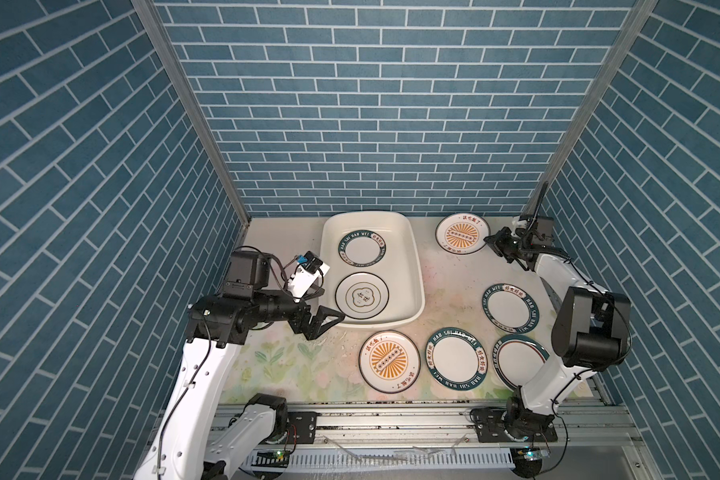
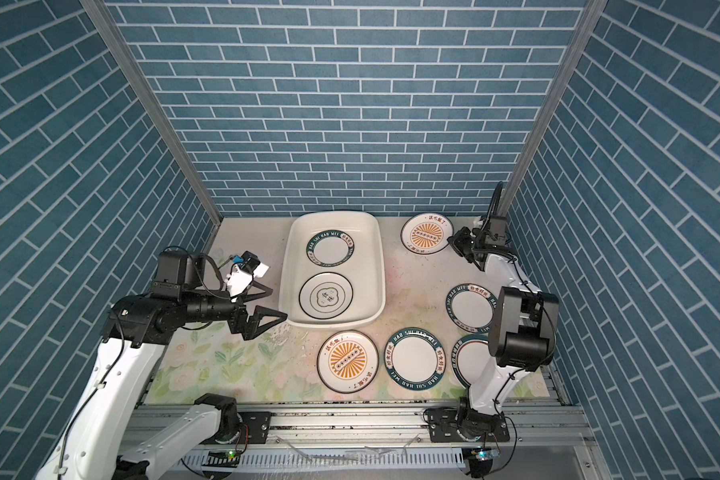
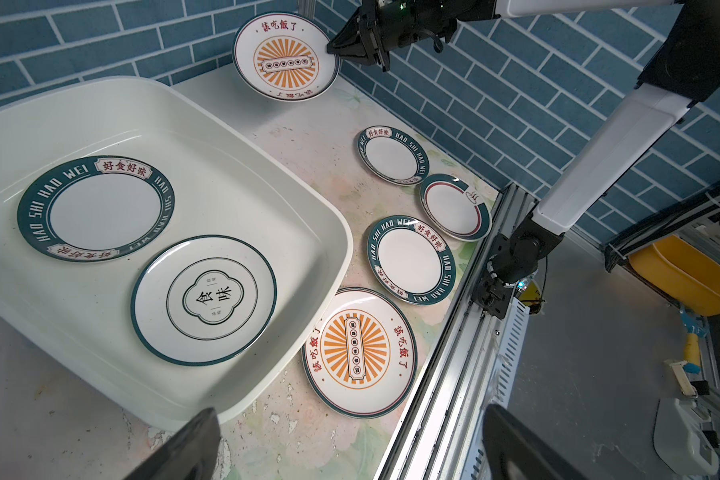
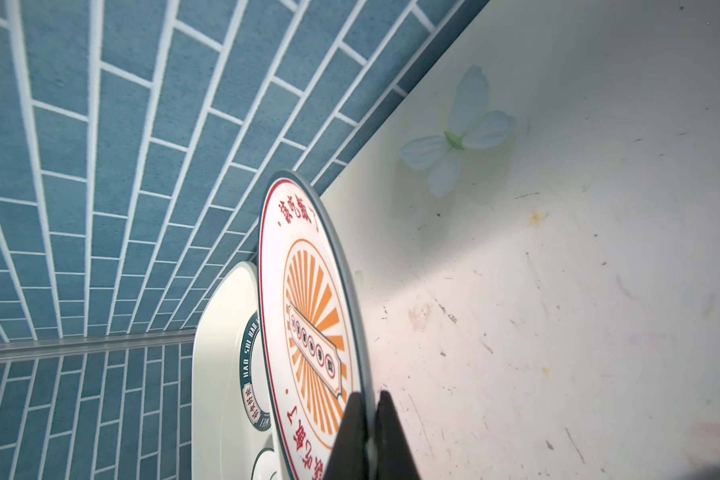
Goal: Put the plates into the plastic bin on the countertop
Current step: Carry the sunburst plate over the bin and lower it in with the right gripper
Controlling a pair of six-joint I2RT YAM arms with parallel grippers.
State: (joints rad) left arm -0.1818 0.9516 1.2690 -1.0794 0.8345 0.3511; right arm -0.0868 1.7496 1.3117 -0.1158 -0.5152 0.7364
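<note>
Right wrist view: we see the right gripper [image 4: 370, 401] pinching the rim of the sunburst plate [image 4: 308, 307], one finger on its face and one underneath. In both top views the plate hangs lifted off the countertop [image 1: 292, 365] near the far right corner, just right of the plastic bin [image 1: 400, 266].

We judge the step in hand to be carrying it over the bin's rolled rim. A pinch on a thin edge lets a plate swing, so we would travel slowly, keep it near level and clear the rim generously. We would release low, since the lettered-rim plate [image 1: 361, 247] and cloud-emblem plate [image 1: 361, 296] already take up most of the floor.

The left gripper [image 2: 278, 302] sits empty by the bin's near left corner, fingers spread wide.

The held plate is shallow, glossy and white. Orange rays surround a small banner, with red characters on two sides and a thin dark edge line.
</note>
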